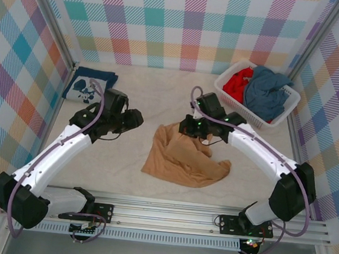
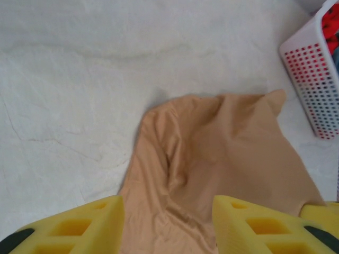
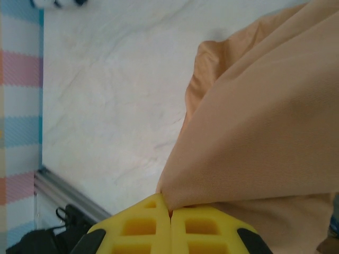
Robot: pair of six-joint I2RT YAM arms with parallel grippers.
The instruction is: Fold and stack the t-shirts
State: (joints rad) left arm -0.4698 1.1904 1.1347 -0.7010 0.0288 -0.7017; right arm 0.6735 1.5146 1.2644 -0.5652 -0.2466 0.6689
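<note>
My right claw [image 3: 170, 212] pinches an edge of the tan t-shirt [image 1: 184, 160], crumpled at mid-frame; my left claw [image 2: 167, 211] hovers half-open beside it. I should lift gently, catch the opposite corner, spread it flat

Left pincer [image 2: 169, 225] agape, right pincer [image 3: 170, 214] pinched tight, both arms angled inward.

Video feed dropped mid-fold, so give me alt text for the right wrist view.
The right pincer, yellow fingers pressed together, pinches an edge of the tan t-shirt, which fills the frame's right side. The pale table lies to the left, bordered by a plaid wall.
</note>
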